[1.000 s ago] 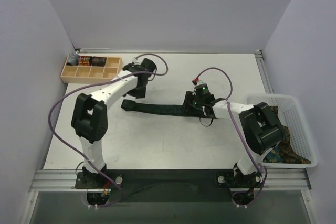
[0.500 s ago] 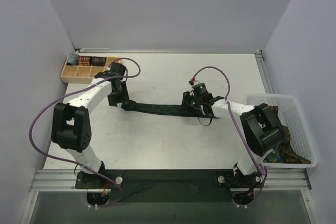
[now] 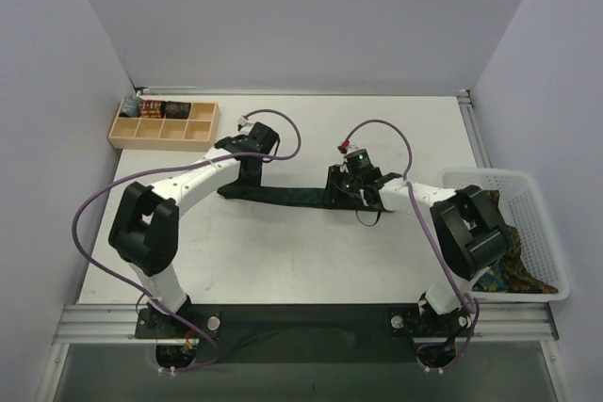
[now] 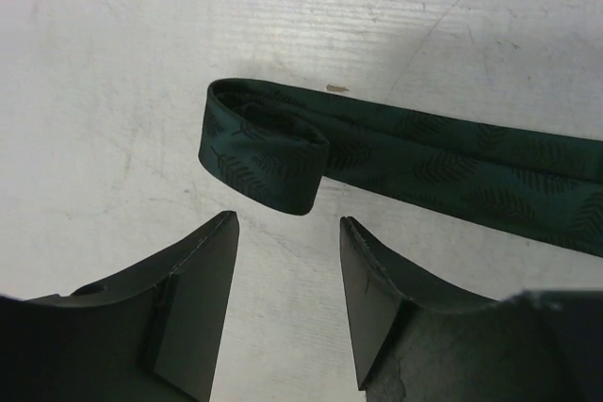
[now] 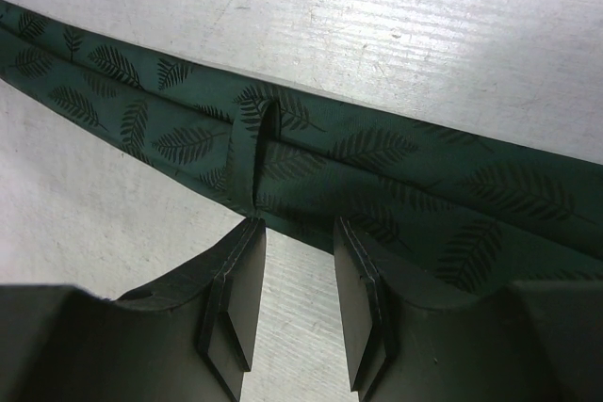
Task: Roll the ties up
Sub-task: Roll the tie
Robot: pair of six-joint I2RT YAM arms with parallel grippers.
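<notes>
A dark green tie (image 3: 292, 197) with a leaf pattern lies flat across the middle of the table. In the left wrist view its left end (image 4: 264, 152) is folded over into a flat loop. My left gripper (image 4: 287, 233) stands open just short of that loop, with bare table between its fingers. It hangs over the tie's left end (image 3: 247, 176) in the top view. My right gripper (image 5: 297, 228) is open too, its fingertips at the near edge of the tie (image 5: 377, 167) beside a narrow keeper loop across it. In the top view it sits on the tie's right part (image 3: 341, 184).
A wooden compartment tray (image 3: 162, 131) at the back left holds a few rolled ties in its rear cells. A white basket (image 3: 471, 176) at the right edge holds patterned ties (image 3: 518, 265). Purple cables loop over both arms.
The left arm swung out to the left and then came back right, so its gripper is now over the tie's folded left end. The right gripper has hardly moved.
</notes>
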